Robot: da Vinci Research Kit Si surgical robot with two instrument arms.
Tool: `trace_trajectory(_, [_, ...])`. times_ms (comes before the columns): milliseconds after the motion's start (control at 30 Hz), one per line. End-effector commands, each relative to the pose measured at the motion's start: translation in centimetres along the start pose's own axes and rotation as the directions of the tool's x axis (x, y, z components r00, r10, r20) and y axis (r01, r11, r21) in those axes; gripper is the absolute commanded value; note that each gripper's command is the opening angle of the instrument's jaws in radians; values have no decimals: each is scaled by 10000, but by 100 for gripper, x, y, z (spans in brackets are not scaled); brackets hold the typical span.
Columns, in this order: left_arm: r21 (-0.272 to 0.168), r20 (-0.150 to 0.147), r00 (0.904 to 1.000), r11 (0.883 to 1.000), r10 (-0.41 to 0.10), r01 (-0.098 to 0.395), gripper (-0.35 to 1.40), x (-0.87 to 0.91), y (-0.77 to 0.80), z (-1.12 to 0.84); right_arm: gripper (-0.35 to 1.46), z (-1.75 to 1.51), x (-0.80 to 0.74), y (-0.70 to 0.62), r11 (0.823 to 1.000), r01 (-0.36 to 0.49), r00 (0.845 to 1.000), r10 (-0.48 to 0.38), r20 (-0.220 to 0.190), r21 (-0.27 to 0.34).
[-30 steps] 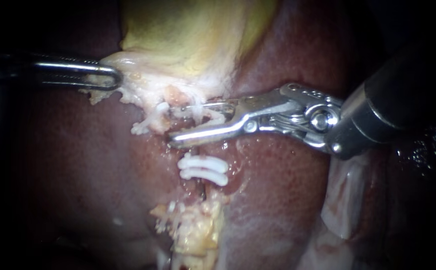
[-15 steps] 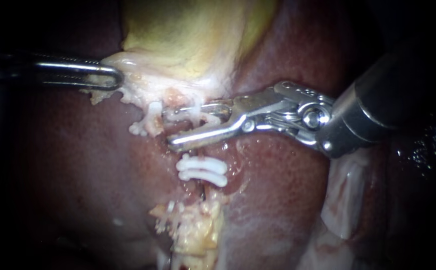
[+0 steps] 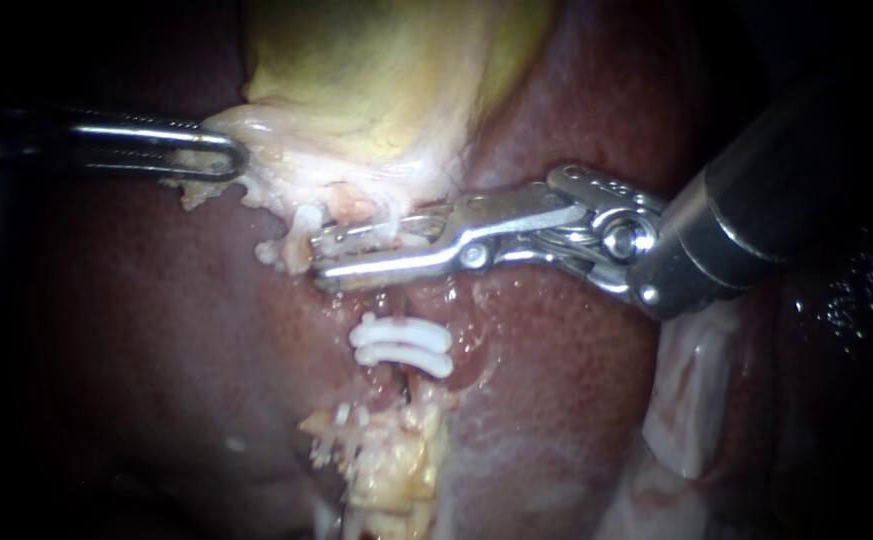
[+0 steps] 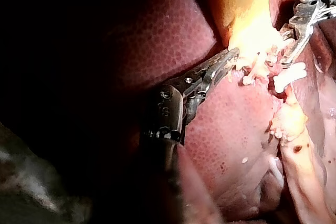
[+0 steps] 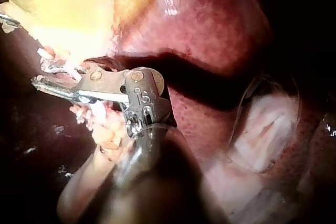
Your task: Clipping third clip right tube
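Start with the right tool (image 3: 318, 258), entering from 3 o'clock and pointing to 9 o'clock across the middle of the endoscope view. Read its jaws as drawn narrow, with only a slit between, pressing from 12 and from 6 o'clock on a pale strip, judged to be the loaded clip (image 3: 386, 243). Place the right tube (image 3: 389, 300) by its long axis: 12 to 6 o'clock, from the gallbladder (image 3: 376, 90) down over the liver (image 3: 556, 380) to a fatty stump (image 3: 386, 460), passing through the jaws' bite as far as can be judged. Note the crossing at right angles, jaws along 3 to 9, tube along 12 to 6: the one relation governing the squeeze. Judge full closure and then release to be the work not yet done. Count two seated clips (image 3: 401, 333) on that same tube, side by side, just at 6 o'clock of the jaws and clear of them; add the one in the jaws for three. Count two tools. Find the left tool (image 3: 236, 155) entering from 9 o'clock, clamped on the pale lower edge of the gallbladder, at about 10 o'clock of the right tool's tips and apart from the tube; take the right tool as the nearer by far. Mark also one short white stub (image 3: 291, 245) just at 9 o'clock of those tips; cannot tell whether touching.
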Motion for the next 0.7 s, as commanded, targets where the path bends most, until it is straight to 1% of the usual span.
trace_trajectory(33, [1,0,10000,10000,0,0,-35,0,0,0,-24,0,1,-1,10000,-66,10000,66,18,26])
trace_trajectory(67, [1,0,10000,10000,0,0,-35,0,0,0,-35,0,1,-1,9999,-125,9999,125,19,27])
trace_trajectory(133, [1,0,10000,10000,0,0,-35,0,0,0,-35,-1,0,-1,9997,-240,9997,240,18,24])
trace_trajectory(633, [2,0,10000,10000,-1,1,-35,0,0,0,-35,0,-7,3,9998,-190,9998,190,38,8])
trace_trajectory(667, [2,-1,10000,10000,-1,1,-35,0,0,0,-33,1,-8,3,9988,-481,9988,481,35,3])
trace_trajectory(700, [2,-1,10000,10000,-1,1,-35,0,0,0,-10,1,-9,3,9979,-651,9979,651,34,-4])
